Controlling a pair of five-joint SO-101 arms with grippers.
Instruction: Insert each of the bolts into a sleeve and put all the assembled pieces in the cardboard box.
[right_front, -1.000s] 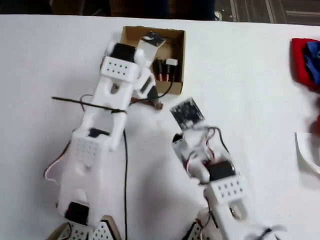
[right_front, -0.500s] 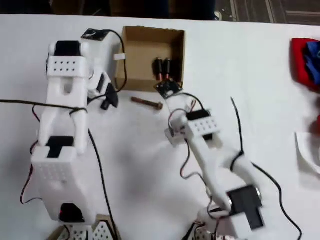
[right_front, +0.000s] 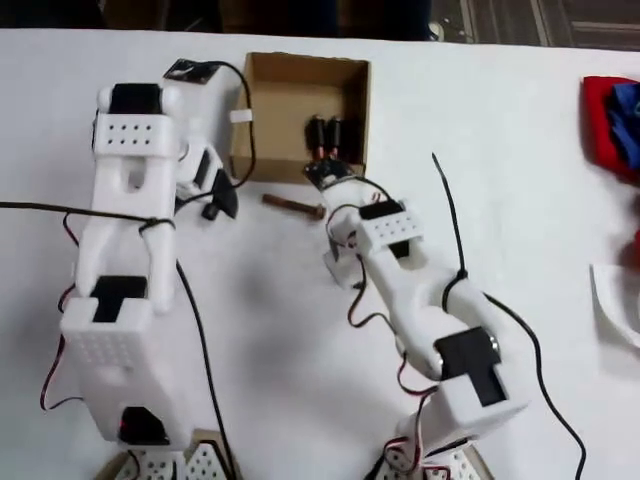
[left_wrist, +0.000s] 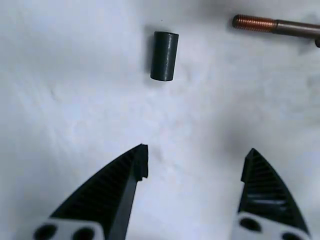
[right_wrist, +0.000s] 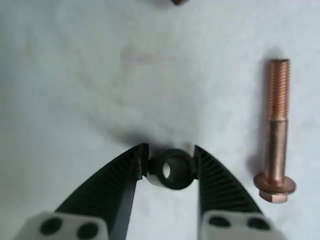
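A copper bolt (right_front: 293, 206) lies on the white table just in front of the cardboard box (right_front: 262, 112), which holds assembled pieces (right_front: 325, 135). My right gripper (right_wrist: 170, 151) is low over the table beside the bolt (right_wrist: 276, 135), shut on a black sleeve (right_wrist: 173, 170) seen end-on. My left gripper (left_wrist: 196, 160) hangs open above the table to the left of the box. A second black sleeve (left_wrist: 164, 55) lies ahead of it, with the bolt's threaded end (left_wrist: 255, 23) a little further off.
The left arm (right_front: 125, 260) and right arm (right_front: 420, 300) stretch from the near edge with loose cables. A red and blue bundle (right_front: 610, 120) and a white object (right_front: 615, 305) sit at the far right.
The left arm swung away from the box to its left side, then stayed still. The right arm stretched forward to the bolt in front of the box.
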